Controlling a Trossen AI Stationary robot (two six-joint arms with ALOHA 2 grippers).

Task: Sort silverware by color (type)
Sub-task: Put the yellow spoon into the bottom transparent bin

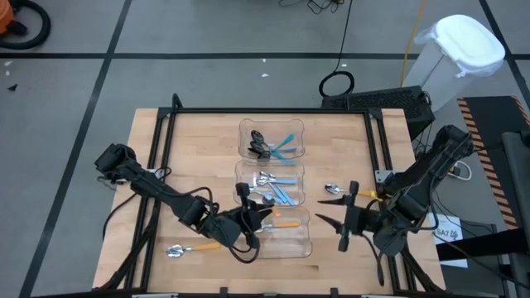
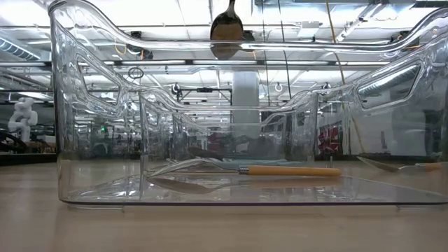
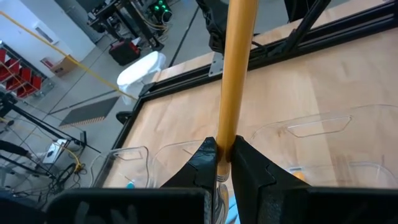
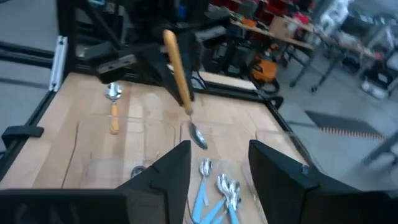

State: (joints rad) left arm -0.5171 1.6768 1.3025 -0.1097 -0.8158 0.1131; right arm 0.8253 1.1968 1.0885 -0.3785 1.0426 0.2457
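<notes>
Left gripper (image 3: 225, 163): fingers clamped on orange spoon (image 3: 236, 68), lower centre of high view above bins (image 1: 291, 240) | right gripper (image 4: 219, 163): fingers apart, empty, lower right | blue spoons (image 1: 277, 189) in middle bin

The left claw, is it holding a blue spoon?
No, the left claw is pinched shut on the orange-handled spoon, whose orange handle sticks out between its fingers.
</notes>
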